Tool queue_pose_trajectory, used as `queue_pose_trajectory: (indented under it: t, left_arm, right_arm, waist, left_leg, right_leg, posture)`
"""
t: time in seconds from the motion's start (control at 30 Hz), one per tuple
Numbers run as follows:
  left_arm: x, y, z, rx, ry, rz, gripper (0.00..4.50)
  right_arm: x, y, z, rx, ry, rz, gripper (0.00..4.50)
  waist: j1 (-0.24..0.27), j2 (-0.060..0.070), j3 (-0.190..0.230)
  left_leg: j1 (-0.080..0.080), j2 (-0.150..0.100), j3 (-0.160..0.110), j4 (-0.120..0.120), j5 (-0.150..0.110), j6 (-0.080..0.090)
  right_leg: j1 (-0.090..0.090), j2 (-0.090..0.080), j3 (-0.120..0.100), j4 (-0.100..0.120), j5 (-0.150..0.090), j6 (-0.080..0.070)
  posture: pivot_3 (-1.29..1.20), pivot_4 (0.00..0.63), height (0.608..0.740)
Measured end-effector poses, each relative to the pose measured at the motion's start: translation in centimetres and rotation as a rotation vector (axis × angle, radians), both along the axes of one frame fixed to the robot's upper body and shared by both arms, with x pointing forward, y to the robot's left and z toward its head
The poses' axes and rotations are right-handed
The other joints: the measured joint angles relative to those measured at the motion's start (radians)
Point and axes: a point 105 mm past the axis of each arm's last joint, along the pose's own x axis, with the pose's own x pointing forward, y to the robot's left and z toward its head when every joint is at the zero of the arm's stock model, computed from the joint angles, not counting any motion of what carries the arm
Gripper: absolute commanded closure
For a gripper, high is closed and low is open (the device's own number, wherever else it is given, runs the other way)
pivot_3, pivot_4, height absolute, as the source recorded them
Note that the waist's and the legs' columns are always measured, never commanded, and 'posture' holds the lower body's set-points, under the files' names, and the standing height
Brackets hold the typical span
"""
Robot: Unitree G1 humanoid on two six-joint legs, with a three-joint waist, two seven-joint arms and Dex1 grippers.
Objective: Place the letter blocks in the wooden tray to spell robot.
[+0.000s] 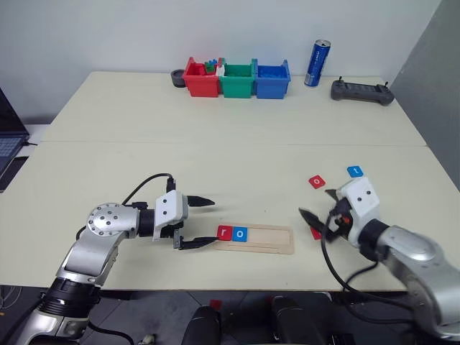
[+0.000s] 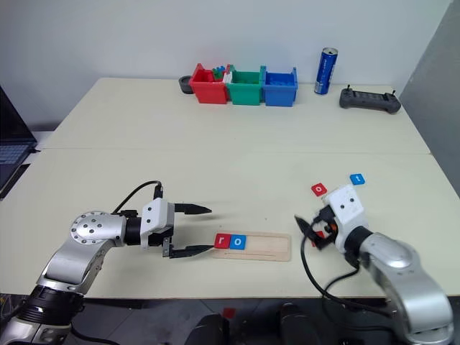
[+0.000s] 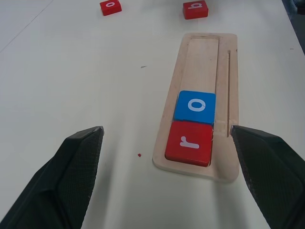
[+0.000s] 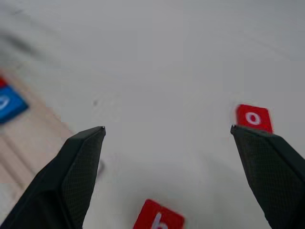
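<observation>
Open, empty right gripper [image 1: 316, 223] poised over red "b" block [image 4: 158, 217] beside wooden tray [image 1: 277, 241] ("r", "o" seated), apparently next.

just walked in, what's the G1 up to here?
It is spelling "robot" in the long pale wooden tray. The red "r" tile and blue "o" tile are seated. The red "b" tile, red "o" tile and blue "t" tile lie loose on the table. Left gripper and right gripper are open, holding nothing.
</observation>
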Motion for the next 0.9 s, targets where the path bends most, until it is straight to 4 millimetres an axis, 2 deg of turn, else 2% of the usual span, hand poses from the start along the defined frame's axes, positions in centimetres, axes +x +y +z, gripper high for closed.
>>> queue_pose_trajectory:
  t: [0.1, 0.2, 0.33, 0.5, 0.7, 0.83, 0.9]
  left_arm:
    - [-0.1, 0.0, -0.3, 0.004, 0.004, 0.003, 0.0]
    - [0.0, -0.1, -0.3, 0.001, -0.002, 0.008, 0.0]
    - [0.0, -0.5, -0.5, -0.003, 0.0, 0.005, 0.0]
    - [0.0, -0.5, -0.6, -0.001, 0.001, 0.003, 0.0]
    - [-0.3, -0.4, -0.7, -0.001, -0.016, -0.009, 0.0]
    - [-0.7, -0.2, -1.3, 0.001, -0.009, -0.008, 0.0]
    - [-0.9, -0.1, -1.4, 0.002, -0.011, -0.009, 0.0]
  right_arm:
    - [0.5, -1.4, -0.9, -0.079, 0.008, 0.102, 0.03]
    - [0.2, -1.7, -2.3, -0.126, 0.082, 0.242, 0.03]
    - [0.7, -1.8, -2.9, -0.145, 0.117, 0.352, 0.03]
    - [1.6, -2.2, -3.2, -0.186, 0.13, 0.412, 0.03]
    - [1.5, -2.3, -4.2, -0.195, 0.195, 0.458, 0.03]
    - [1.5, -2.3, -4.3, -0.202, 0.207, 0.468, 0.93]
    - [1.5, -2.3, -4.4, -0.204, 0.207, 0.469, 1.74]
  waist:
    - [-0.002, 0.0, 0.0]
    - [-0.005, 0.0, 0.0]
    - [-0.004, 0.0, 0.0]
    - [-0.003, 0.0, 0.0]
    - [-0.002, 0.0, 0.0]
    - [-0.002, 0.0, 0.0]
    - [-0.001, 0.0, 0.0]
  left_leg:
    - [0.001, 0.0, 0.0, 0.0, 0.0, 0.0]
    - [0.001, 0.001, 0.0, 0.0, 0.0, 0.0]
    - [0.001, 0.001, 0.0, 0.001, 0.0, 0.0]
    - [0.001, 0.0, 0.0, 0.001, 0.0, 0.0]
    - [0.001, 0.001, 0.0, 0.001, 0.0, 0.0]
    - [0.001, 0.001, 0.0, 0.001, 0.0, 0.0]
    - [0.001, 0.001, 0.0, 0.001, 0.0, 0.0]
  right_leg:
    - [0.0, 0.001, 0.0, 0.001, 0.0, 0.0]
    - [0.0, 0.001, 0.001, 0.001, 0.0, 0.0]
    - [0.0, 0.001, 0.001, 0.002, 0.001, -0.001]
    - [0.001, 0.001, 0.0, 0.002, 0.001, -0.002]
    - [0.001, 0.0, 0.0, 0.002, 0.001, -0.002]
    - [0.001, 0.0, 0.0, 0.002, 0.001, -0.002]
    - [0.001, 0.0, 0.0, 0.002, 0.001, -0.002]
  posture:
    - [0.0, 0.15, 0.74]
    - [0.0, 0.15, 0.74]
    - [0.0, 0.15, 0.74]
    - [0.0, 0.15, 0.74]
    - [0.0, 0.15, 0.74]
    - [0.0, 0.15, 0.74]
    - [0.0, 0.15, 0.74]
